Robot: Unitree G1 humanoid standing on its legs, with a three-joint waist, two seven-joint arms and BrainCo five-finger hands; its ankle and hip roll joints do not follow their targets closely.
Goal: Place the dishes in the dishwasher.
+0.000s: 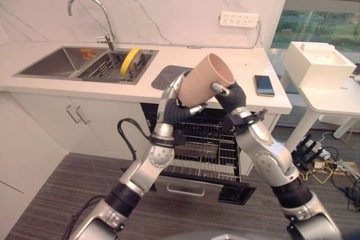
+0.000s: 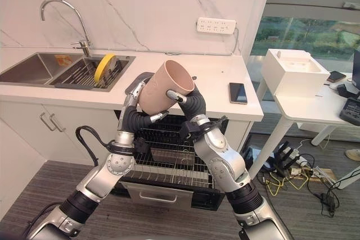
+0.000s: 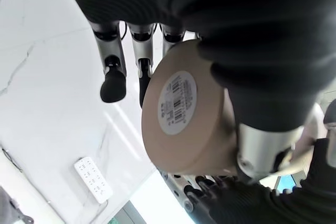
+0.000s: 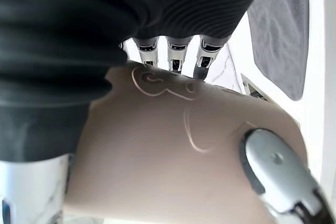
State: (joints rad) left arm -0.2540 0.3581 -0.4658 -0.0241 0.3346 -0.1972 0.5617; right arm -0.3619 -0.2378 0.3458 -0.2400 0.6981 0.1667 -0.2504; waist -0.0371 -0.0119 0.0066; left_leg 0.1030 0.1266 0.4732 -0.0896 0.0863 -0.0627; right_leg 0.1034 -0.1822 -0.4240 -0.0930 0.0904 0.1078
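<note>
Above the open dishwasher's wire rack (image 1: 205,150), both hands are holding a beige cup (image 1: 205,80) tilted, mouth upward: the left hand (image 1: 171,96) is cradling its base, the right hand (image 1: 225,95) is bracing its wall with spread fingers and thumb. If either hand is letting go early, the smooth cup is likely slipping and dropping onto the rack. Behind, a white counter is carrying a sink (image 1: 84,63) holding a yellow plate (image 1: 130,62), a grey mat (image 1: 169,76) and a phone (image 1: 263,85), under a marble wall.

Cup (image 1: 205,80) frame centre, between both hands | dishwasher rack (image 1: 211,150) below | sink (image 1: 62,63) upper left | phone (image 1: 263,85) right, on counter (image 1: 236,63)
</note>
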